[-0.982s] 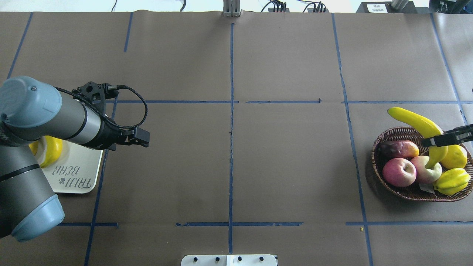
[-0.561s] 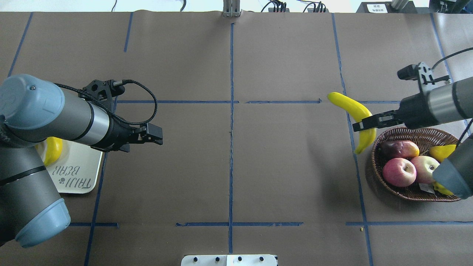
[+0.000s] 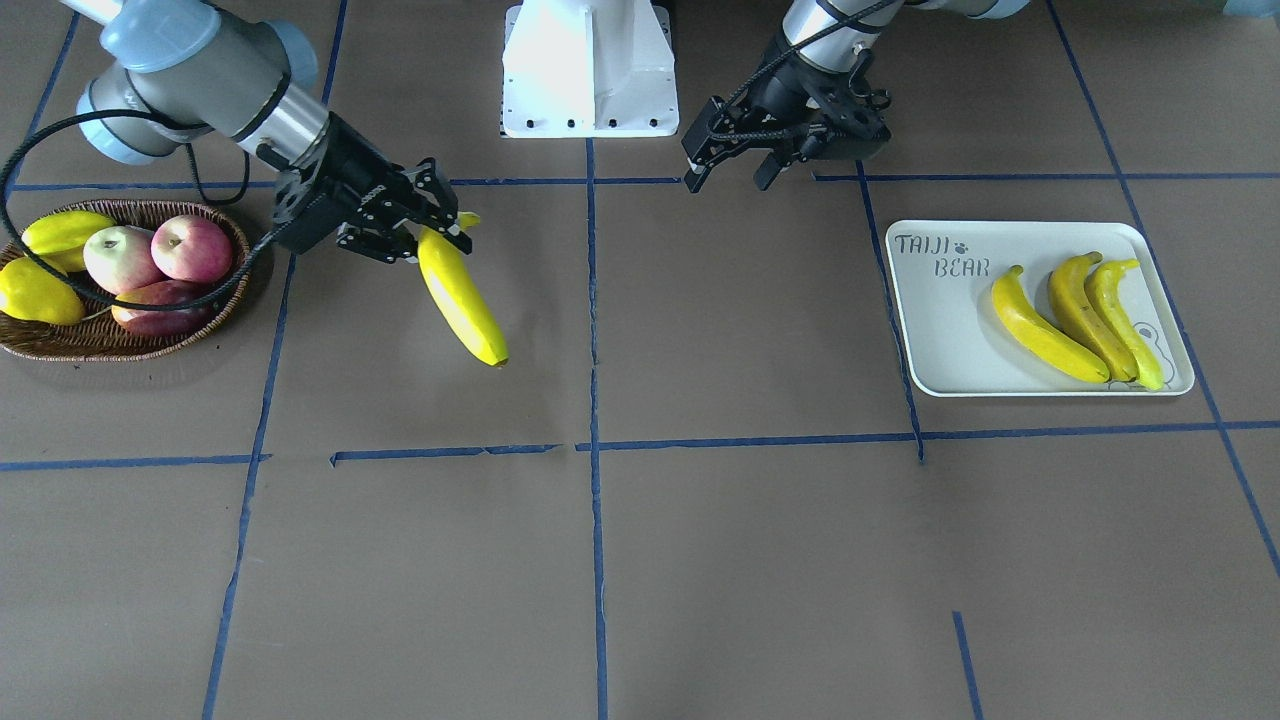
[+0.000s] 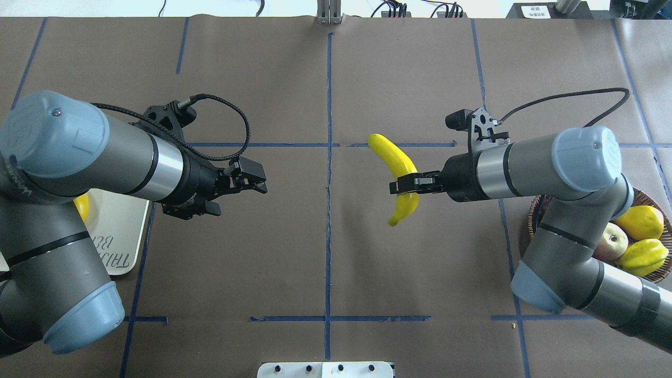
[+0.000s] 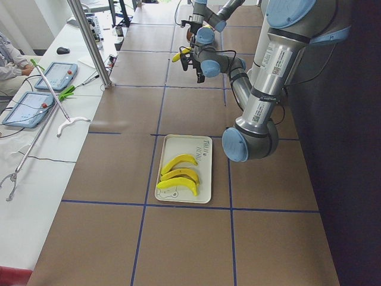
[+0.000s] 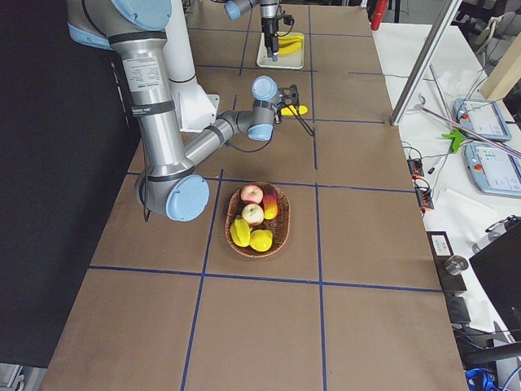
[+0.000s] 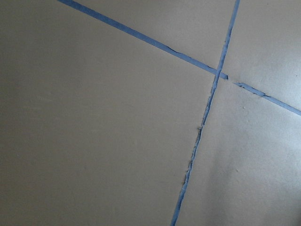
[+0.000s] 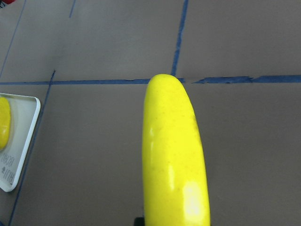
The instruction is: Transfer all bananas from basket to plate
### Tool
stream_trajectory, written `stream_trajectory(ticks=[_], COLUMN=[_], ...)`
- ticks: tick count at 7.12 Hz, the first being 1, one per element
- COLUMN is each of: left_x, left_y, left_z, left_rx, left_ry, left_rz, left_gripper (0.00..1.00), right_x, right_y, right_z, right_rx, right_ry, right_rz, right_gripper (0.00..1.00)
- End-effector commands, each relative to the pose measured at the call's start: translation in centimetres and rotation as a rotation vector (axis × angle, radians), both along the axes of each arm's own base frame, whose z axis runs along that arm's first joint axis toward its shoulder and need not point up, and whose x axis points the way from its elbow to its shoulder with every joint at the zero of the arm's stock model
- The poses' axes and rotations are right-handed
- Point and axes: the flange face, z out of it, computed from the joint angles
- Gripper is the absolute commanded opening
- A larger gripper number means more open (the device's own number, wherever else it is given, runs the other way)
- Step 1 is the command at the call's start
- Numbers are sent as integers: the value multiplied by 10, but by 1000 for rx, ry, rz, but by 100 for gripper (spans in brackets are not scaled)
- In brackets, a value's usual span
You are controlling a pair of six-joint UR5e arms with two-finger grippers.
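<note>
- We see one banana [image 4: 392, 156] just right of centre in the overhead view. It is held over the table [image 4: 325, 79], with its blunt end toward the upper left and its stem tip toward the bottom of the frame.
- The right gripper [image 4: 403, 186] pinches this banana across its lower half, with a finger pressed on each side. In the front-facing view the fruit slopes down and to the right from the fingers, left of centre.
- In the right wrist view the held banana fills the middle of the frame, and a corner of the plate shows at the left edge.
- Three more bananas [image 3: 1085, 315] lie side by side on the plate [image 3: 940, 340], at the middle right of the front-facing view, next to the grey lettering.
- The basket [image 3: 120, 345] sits at the left edge of that view, well apart from the plate. We make out two apples [image 3: 190, 247], a dark reddish fruit [image 3: 150, 305] and yellow fruits [image 3: 35, 290] in it.
- The left gripper [image 4: 257, 181] hovers left of centre in the overhead view with its fingers spread and nothing between them. It faces the held banana across the middle one of the blue tape lines [image 4: 329, 236].
</note>
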Motion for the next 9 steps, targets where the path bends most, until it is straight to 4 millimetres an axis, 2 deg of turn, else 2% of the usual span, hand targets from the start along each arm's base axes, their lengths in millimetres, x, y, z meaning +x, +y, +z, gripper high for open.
stream_trajectory(ticks=[1, 2, 3, 5, 7, 9], left_x=[8, 9, 9, 26, 44, 52], left_y=[7, 9, 9, -2, -2, -6], left_z=[-27, -30, -38, -44, -37, -30], left_rx=[-96, -104, -87, -125, -126, -136], left_ry=[95, 113, 147, 188, 177, 157], left_rz=[-36, -39, -37, -73, -140, -142], left_gripper=[100, 100, 100, 100, 100, 99], right_x=[-40, -57, -68, -79, -78, -78], right_y=[27, 40, 51, 66, 70, 70], right_z=[-37, -55, -63, -71, -76, -87], right_rx=[-5, 5, -1, 4, -10, -8], right_ry=[-63, -90, -103, -119, -139, -160], right_rz=[31, 56, 60, 41, 41, 51], right_gripper=[1, 1, 1, 1, 1, 1])
